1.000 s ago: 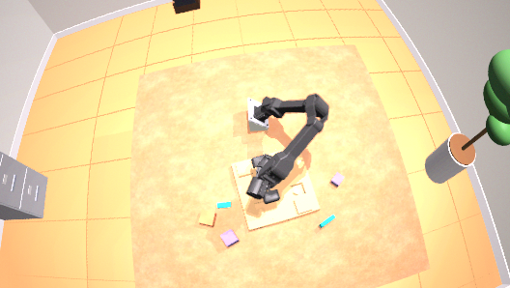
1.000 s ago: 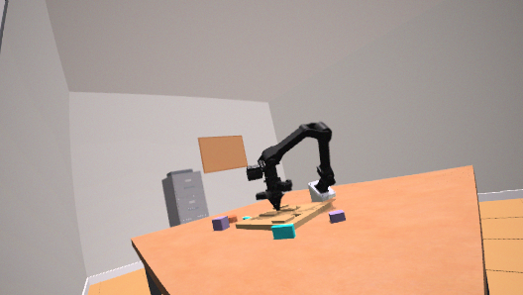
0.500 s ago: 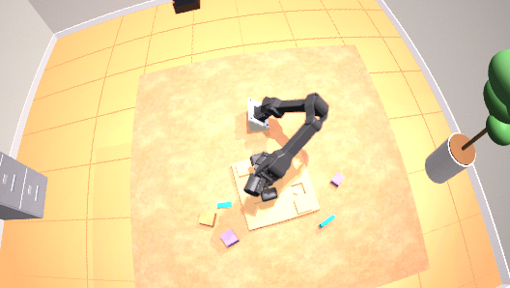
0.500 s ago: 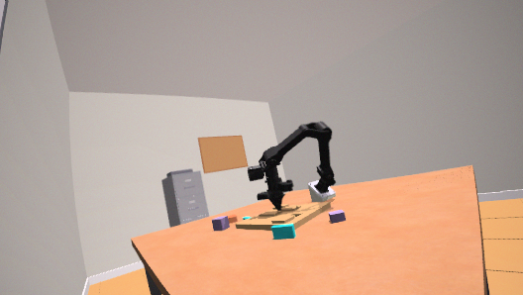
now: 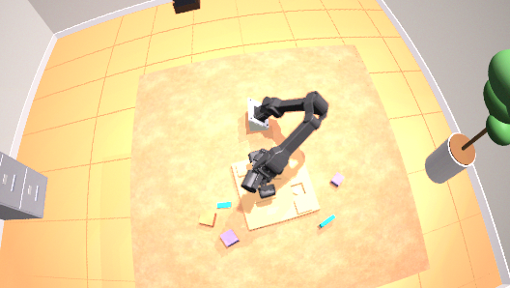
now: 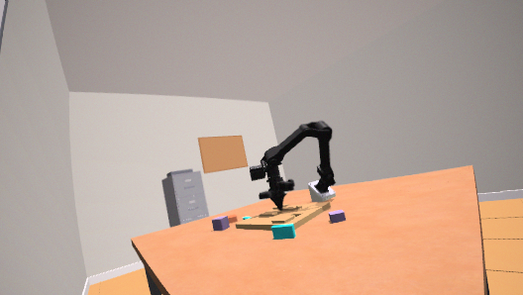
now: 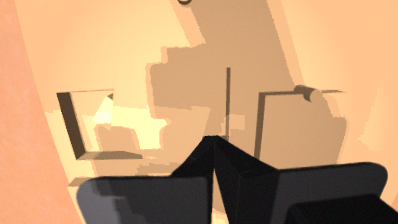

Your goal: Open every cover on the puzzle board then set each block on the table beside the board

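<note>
Five blocks: two purple, two cyan and one orange are resting on the table [image 5: 169, 121] [image 6: 396, 223], all clear of the puzzle board.
Purple pair: one block [image 5: 230, 238] [image 6: 220, 223] is sitting off the board's far-from-base side, the other [image 5: 337, 179] [image 6: 337, 216] well apart across the board.
Cyan pair: the long bar [image 5: 326, 220] [image 6: 283, 232] is lying near a board corner, the smaller piece [image 5: 224, 205] [image 6: 247, 218] near the opposite edge.
Orange block: this squarish one [image 5: 208, 218] [image 6: 233, 219] is keeping company with the purple and cyan.
Puzzle board: pale, flat and wood-toned [image 5: 270, 219] [image 6: 255, 226] [image 7: 45, 60], it's lying under the arm, showing a square well at the wrist view's left.
Gripper: here it is [image 5: 267, 193] [image 6: 280, 208] [image 7: 212, 137], black tips pressed together, pinching nothing, pointing down at the board!
Cover: a flat panel with a round peg [image 7: 306, 93] is showing beside the tips; it's looking stiff and light, likely wanting a sideways nudge against that peg rather than a pinch.
Blocks' feel: they're looking rigid, smooth and light, probably best gripped across opposite flat sides.
Risk: pressing too hard could be jamming the panel.
</note>
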Robot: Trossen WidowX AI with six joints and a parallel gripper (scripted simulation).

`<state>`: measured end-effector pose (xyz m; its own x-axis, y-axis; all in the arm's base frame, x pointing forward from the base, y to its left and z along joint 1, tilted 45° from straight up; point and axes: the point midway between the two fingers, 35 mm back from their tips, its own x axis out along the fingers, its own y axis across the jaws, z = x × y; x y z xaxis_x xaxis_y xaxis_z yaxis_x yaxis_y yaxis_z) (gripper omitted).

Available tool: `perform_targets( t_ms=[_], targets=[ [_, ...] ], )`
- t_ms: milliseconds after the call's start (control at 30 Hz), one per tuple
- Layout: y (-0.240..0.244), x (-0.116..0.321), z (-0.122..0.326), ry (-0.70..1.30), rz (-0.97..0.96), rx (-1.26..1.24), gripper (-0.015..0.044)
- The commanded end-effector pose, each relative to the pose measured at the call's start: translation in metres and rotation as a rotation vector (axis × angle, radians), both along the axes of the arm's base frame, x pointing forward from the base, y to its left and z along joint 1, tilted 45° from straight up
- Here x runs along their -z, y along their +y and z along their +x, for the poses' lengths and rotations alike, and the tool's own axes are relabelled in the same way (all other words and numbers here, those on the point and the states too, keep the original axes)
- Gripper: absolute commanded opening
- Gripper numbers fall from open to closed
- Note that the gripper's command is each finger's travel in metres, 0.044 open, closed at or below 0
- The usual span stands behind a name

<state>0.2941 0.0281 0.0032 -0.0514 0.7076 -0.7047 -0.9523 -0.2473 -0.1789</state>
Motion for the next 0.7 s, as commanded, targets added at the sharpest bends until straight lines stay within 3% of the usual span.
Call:
perform_targets(
  t_ms=[0, 667],
  targets=[
    [-0.001, 0.002, -0.008, 0.005, -0.003, -0.006, 0.0],
    [-0.005, 0.005, -0.029, 0.006, -0.003, -0.006, 0.0]
  ],
)
